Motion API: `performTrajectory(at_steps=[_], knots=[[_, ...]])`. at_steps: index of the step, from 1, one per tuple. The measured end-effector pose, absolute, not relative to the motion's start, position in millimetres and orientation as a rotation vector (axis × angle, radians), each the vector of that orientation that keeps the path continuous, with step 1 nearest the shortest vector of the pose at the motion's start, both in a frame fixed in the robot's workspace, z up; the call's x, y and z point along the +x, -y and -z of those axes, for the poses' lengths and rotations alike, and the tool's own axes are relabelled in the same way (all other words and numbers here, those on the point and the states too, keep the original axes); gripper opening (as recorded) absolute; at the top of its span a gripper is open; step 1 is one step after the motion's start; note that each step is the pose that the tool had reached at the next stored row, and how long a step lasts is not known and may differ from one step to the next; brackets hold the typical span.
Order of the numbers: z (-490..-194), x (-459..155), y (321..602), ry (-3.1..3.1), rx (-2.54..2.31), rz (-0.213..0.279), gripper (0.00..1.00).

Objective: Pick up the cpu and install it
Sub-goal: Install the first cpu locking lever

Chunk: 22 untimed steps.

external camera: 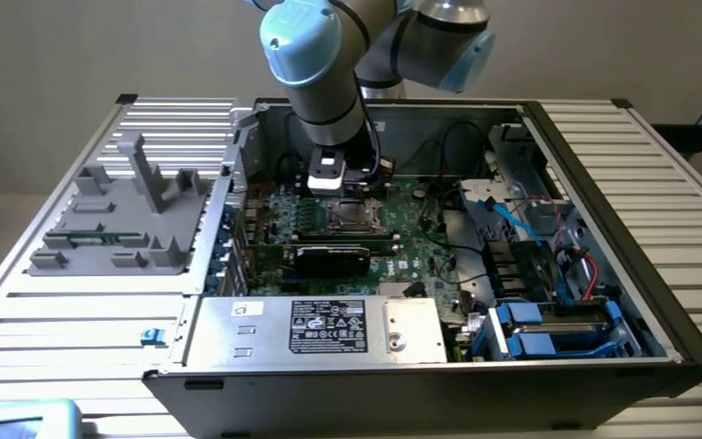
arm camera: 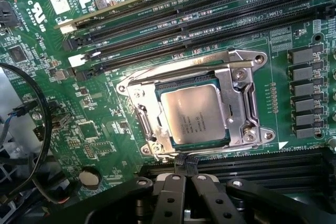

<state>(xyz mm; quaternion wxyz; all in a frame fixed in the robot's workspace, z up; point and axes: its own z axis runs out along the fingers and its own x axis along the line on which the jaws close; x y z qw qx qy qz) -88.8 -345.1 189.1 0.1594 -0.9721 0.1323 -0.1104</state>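
The cpu, a flat square chip with a shiny silver top, lies inside the metal socket frame on the green motherboard. In the exterior view the cpu sits near the middle of the open computer case. My gripper is shut, its black fingertips pressed together just beside the socket's edge, with nothing visible between them. Seen from the exterior view, the gripper hangs at a tilt over the board, just behind the socket.
Black memory slots run beside the socket. A black card with green circuit board stands in front of it. A silver box with a white label fills the case's front left part. Cables and blue drive bays lie toward the exterior view's right; a grey fixture stands on the left.
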Motion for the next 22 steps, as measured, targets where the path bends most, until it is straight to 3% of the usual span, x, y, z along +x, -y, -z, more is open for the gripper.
performTrajectory(at_steps=[22], knots=[[-189.1, -87.8, 347.5, -0.378, -2.777, 0.315, 0.11]])
